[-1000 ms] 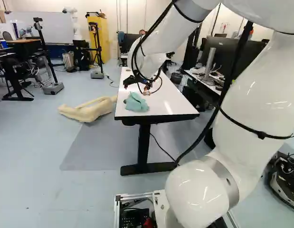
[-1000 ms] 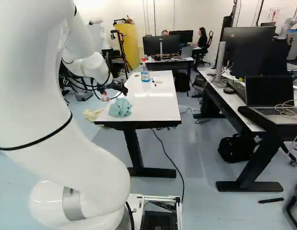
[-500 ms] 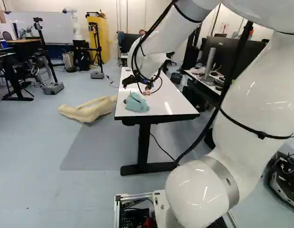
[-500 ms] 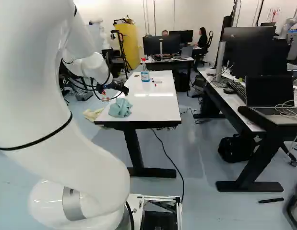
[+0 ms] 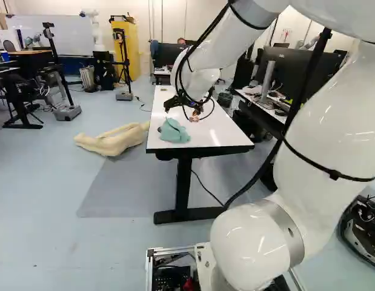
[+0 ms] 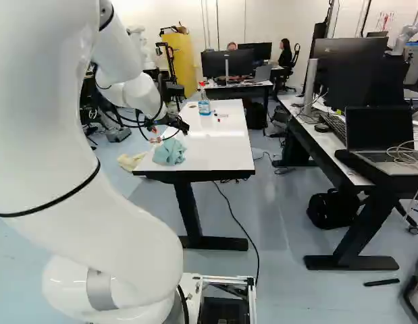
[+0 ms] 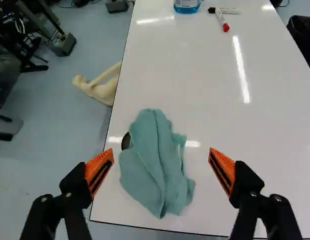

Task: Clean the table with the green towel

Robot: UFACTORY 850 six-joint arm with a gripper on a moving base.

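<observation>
In the left base view my gripper [image 5: 182,110] hangs over the near part of the white table [image 5: 219,124], just above the crumpled green towel [image 5: 174,131]. The wrist view shows my gripper [image 7: 161,154] open wide, its orange pads [image 7: 98,170] far apart. Between and below the fingers lies the towel [image 7: 156,167] on the tabletop [image 7: 215,115], touched by neither finger. A small dark round thing [image 7: 125,141] peeks out from the towel's edge; the rest of it is hidden.
A spray bottle [image 6: 204,101] and a marker [image 7: 222,19] with a red end stand and lie farther up the table. Beside it on the floor is a cream-coloured mannequin-like form [image 5: 114,141]. A desk with a laptop [image 6: 381,135] stands to the right.
My arm and gripper have shifted a little to the right in both base views, over the table. The towel stays where it was, and the base has not moved.
</observation>
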